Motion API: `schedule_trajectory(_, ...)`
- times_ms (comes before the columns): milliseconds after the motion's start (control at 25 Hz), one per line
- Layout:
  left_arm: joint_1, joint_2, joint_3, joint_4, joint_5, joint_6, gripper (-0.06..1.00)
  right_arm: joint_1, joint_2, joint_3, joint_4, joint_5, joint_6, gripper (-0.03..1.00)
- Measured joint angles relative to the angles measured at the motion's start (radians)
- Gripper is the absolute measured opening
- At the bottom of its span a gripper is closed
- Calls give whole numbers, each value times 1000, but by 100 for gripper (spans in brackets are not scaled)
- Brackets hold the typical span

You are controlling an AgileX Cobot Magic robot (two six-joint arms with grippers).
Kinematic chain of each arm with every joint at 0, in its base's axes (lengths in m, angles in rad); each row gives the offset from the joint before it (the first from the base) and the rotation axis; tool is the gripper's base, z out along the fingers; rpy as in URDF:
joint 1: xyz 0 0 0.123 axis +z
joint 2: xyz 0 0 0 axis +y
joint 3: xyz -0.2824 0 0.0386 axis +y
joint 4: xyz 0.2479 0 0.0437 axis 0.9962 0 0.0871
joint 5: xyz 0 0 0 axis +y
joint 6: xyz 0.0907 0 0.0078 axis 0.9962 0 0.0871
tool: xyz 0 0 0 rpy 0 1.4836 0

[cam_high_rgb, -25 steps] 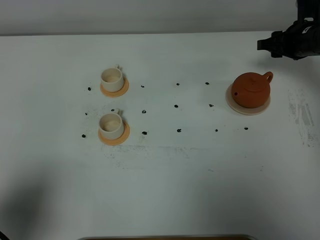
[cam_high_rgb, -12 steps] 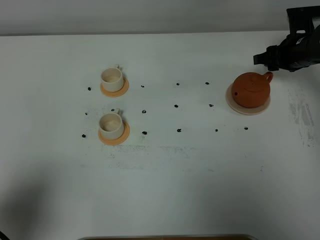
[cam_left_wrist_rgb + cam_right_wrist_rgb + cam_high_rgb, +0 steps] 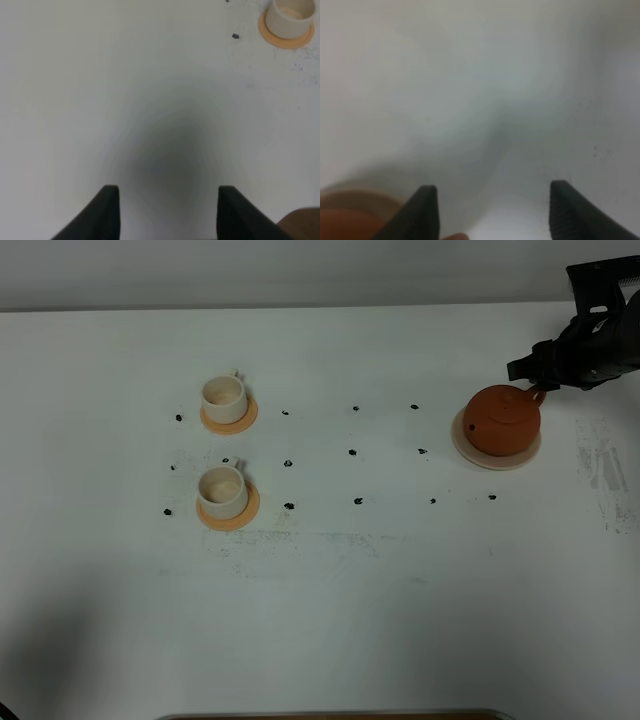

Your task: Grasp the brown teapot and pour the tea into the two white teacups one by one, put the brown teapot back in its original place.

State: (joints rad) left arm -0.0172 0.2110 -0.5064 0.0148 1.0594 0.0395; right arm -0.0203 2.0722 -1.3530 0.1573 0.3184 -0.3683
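Observation:
The brown teapot (image 3: pixel 501 420) sits upright on its cream saucer (image 3: pixel 468 449) at the right of the table, handle toward the back right. My right gripper (image 3: pixel 527 371) hovers open just behind and above that handle. In the right wrist view its two dark fingers (image 3: pixel 422 212) stand wide apart, with a blurred edge of the teapot (image 3: pixel 347 222) and saucer at the lower left. Two white teacups (image 3: pixel 223 399) (image 3: pixel 221 490) stand on orange coasters at the left. The left gripper (image 3: pixel 164 212) is open over bare table, with one teacup (image 3: pixel 290 15) far ahead; the exterior high view does not show it.
Small black marks (image 3: pixel 352 452) dot the white table (image 3: pixel 380 590) in rows between the cups and the teapot. A brown wooden edge (image 3: pixel 330 714) runs along the front of the table. A smudged patch (image 3: pixel 600 470) lies right of the saucer.
The right gripper has come down and slightly left toward the teapot's handle, staying open. The teapot, cups and left gripper have not moved.

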Motion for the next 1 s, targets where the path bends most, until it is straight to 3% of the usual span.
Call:
schedule_trajectory(320,0,0,0,0,0,0,46,0,0,-7,-65,30,-5,50)
schedule_trajectory(1000,0,0,0,0,0,0,46,-1,-26,-7,-78,129,-6,49)
